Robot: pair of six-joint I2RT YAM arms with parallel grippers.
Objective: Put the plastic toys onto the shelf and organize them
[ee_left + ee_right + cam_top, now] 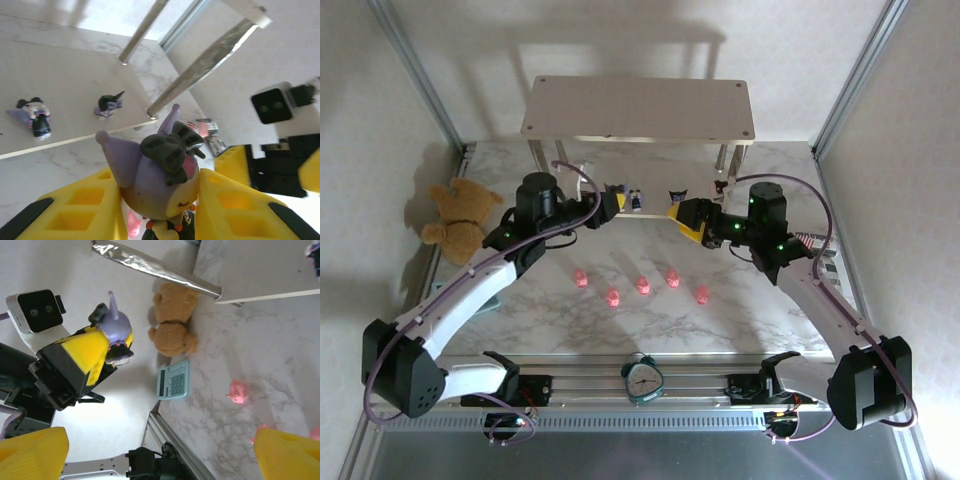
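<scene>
Marble table (570, 322); left end effector (159, 192) grips figurine (160, 167)

Pigs (642, 285) scattered, figurine (160, 170) held, two figurines (34, 116) on shelf (75, 75)

Purple figurine (152, 175) clamped in left tool (161, 209), white-faced figurine (35, 117) and darker figurine (109, 104) standing on shelf (70, 70)

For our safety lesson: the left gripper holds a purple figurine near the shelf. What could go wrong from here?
The purple figurine in the left gripper could bump the two figurines already on the shelf's lower board. The open right gripper sits close; the arms might collide.
</scene>
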